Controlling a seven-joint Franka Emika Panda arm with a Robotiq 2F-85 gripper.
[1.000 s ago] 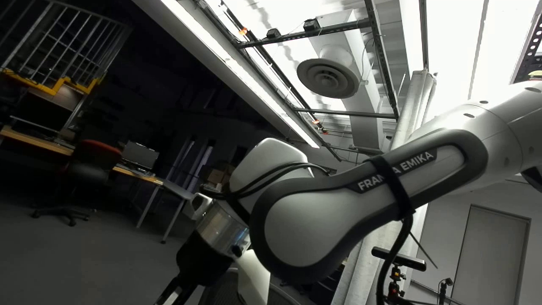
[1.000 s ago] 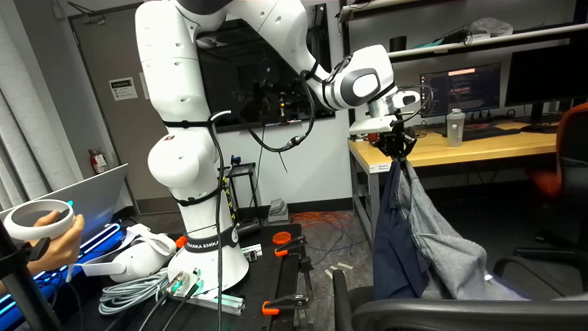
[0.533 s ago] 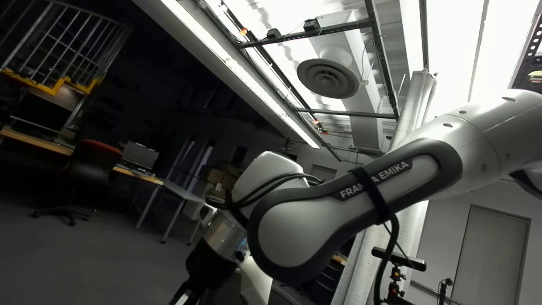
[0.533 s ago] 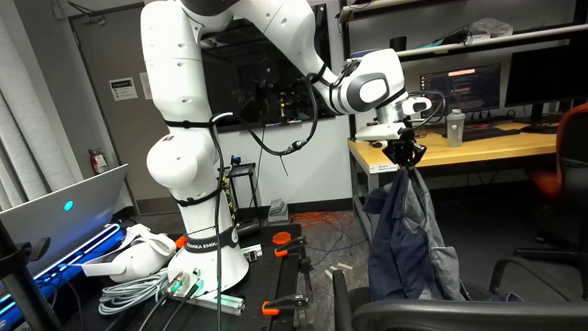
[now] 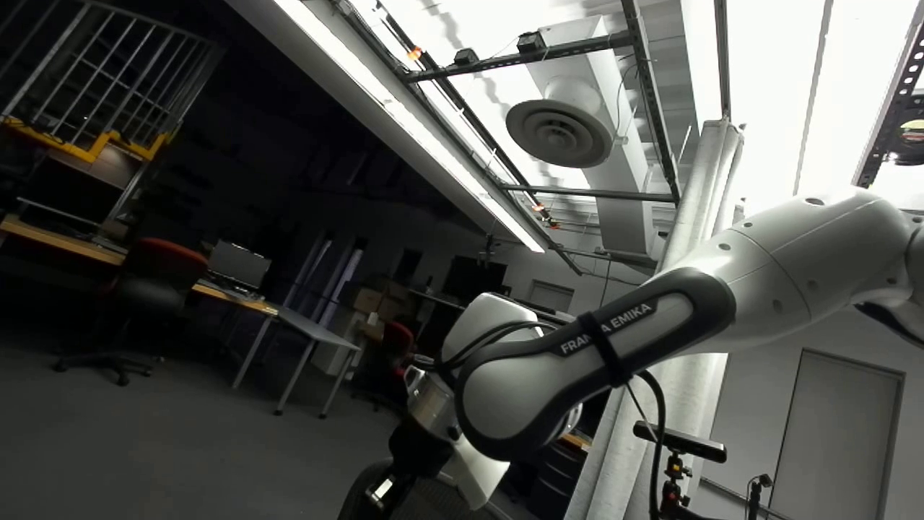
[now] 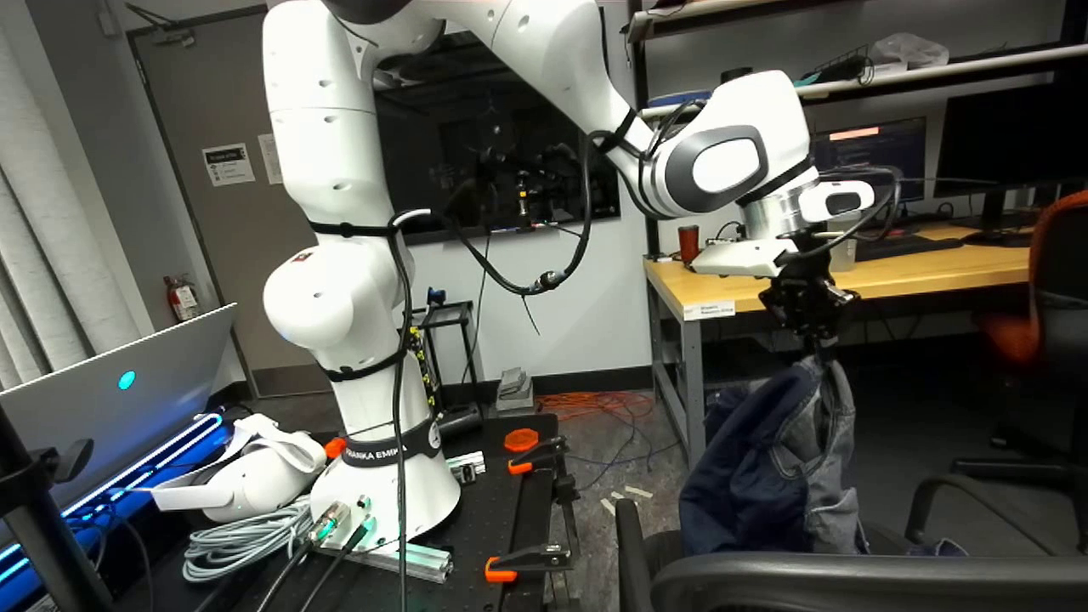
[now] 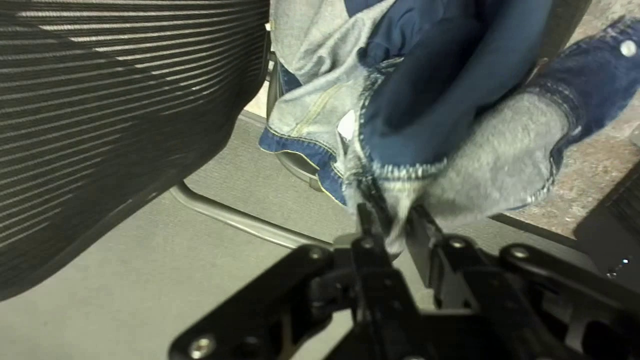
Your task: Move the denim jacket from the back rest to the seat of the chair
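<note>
The denim jacket (image 6: 748, 476), dark blue with a grey inner side, hangs bunched from my gripper (image 6: 820, 344) in an exterior view. In the wrist view my gripper (image 7: 397, 215) has a fold of the jacket (image 7: 340, 100) pinched between its fingertips. The jacket's lower end drops behind the black chair frame (image 6: 850, 582) and is hidden there. The chair's dark mesh back rest (image 7: 100, 125) fills the left of the wrist view. I cannot make out the seat. In an exterior view the gripper (image 5: 382, 491) is at the bottom edge, and the jacket cannot be made out there.
A chair armrest (image 6: 926, 501) curves up right of the jacket; a curved bar (image 7: 240, 217) shows below the jacket in the wrist view. A wooden desk (image 6: 926, 268) with monitors stands behind the gripper. An orange chair (image 6: 1054, 272) stands far right. Clamps (image 6: 531, 561) edge the robot's table.
In an exterior view my gripper has moved right and down with the jacket. The jacket was drawn out toward the lower right and now hangs slacker and more bunched.
</note>
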